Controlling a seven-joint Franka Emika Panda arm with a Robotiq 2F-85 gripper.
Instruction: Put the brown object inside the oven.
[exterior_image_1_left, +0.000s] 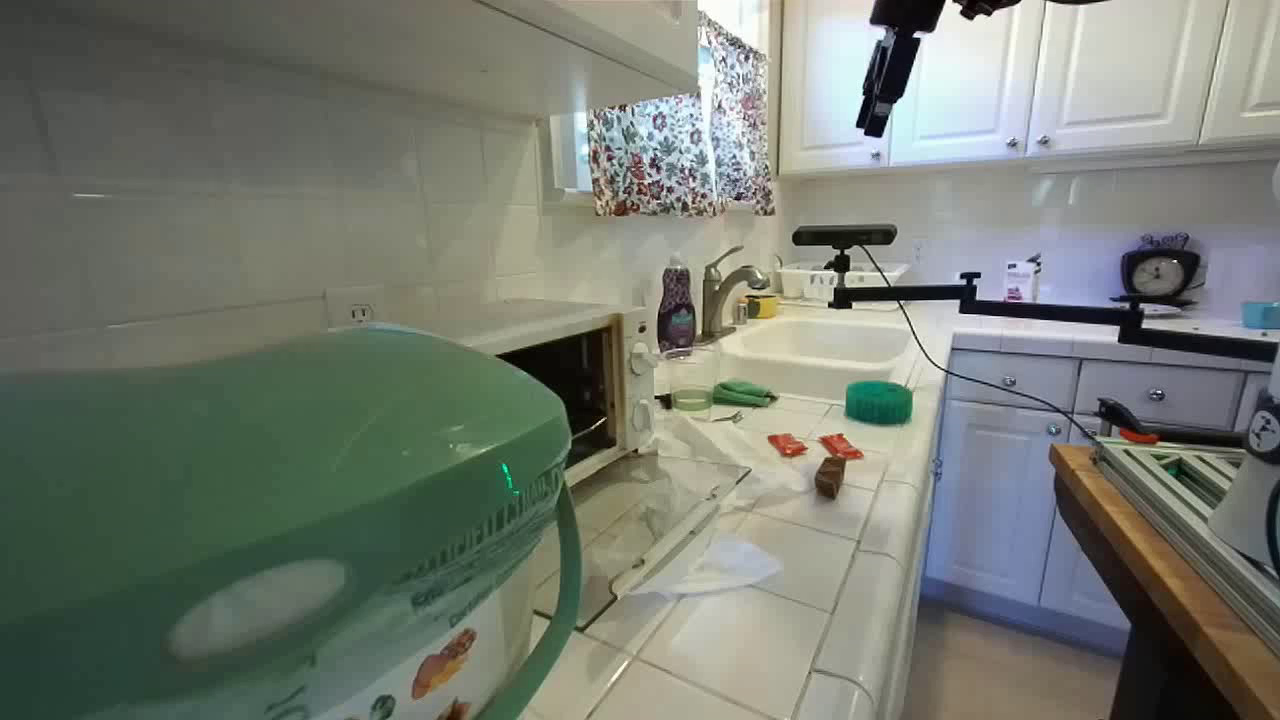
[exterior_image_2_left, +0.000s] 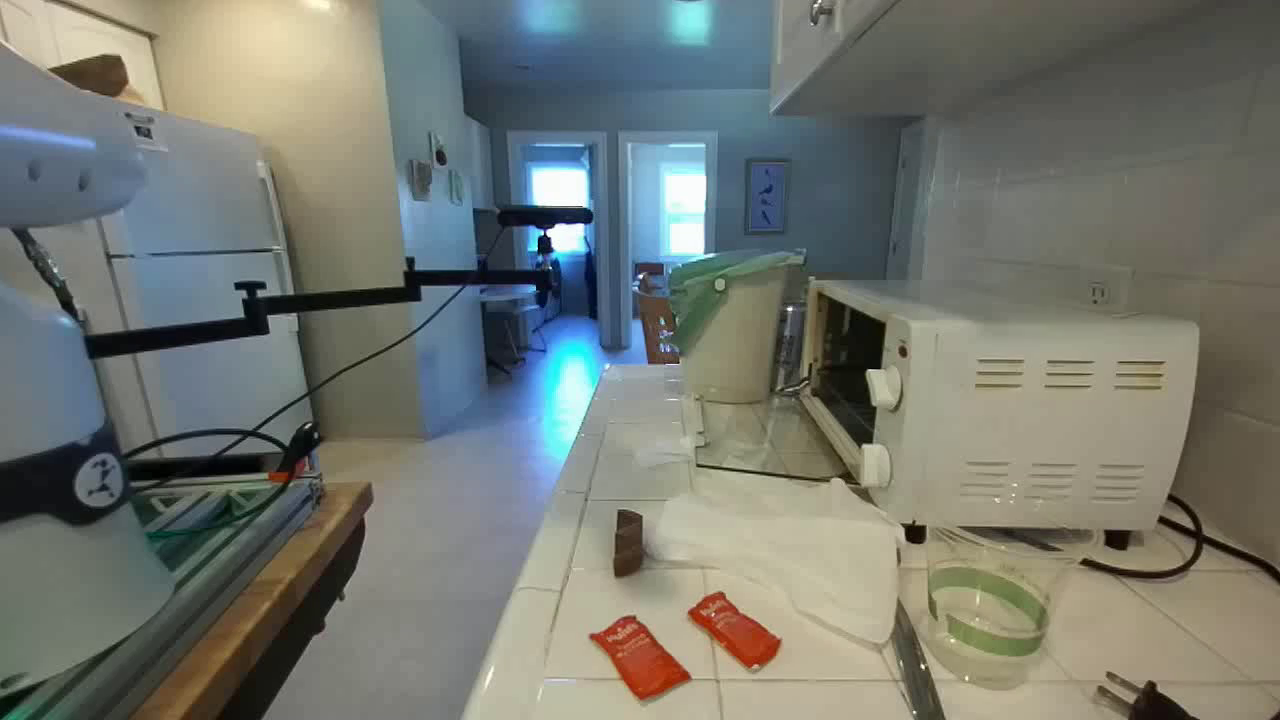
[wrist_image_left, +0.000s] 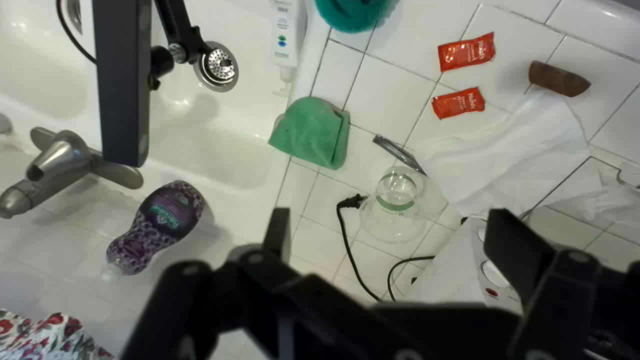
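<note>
Reaching stage, I judge: my gripper (wrist_image_left: 391, 231), spread and empty, hangs high; I must next descend astride the brown object (wrist_image_left: 559, 78); the oven (exterior_image_2_left: 1050, 420) stands open.

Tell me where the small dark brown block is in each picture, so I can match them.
In an exterior view: small dark brown block, right of centre, lower half.
In an exterior view: the block, just left of centre, lower half.
In the wrist view: the block, upper right.
Shared landmark: two flat red rectangular packets, near it in all three.
</note>
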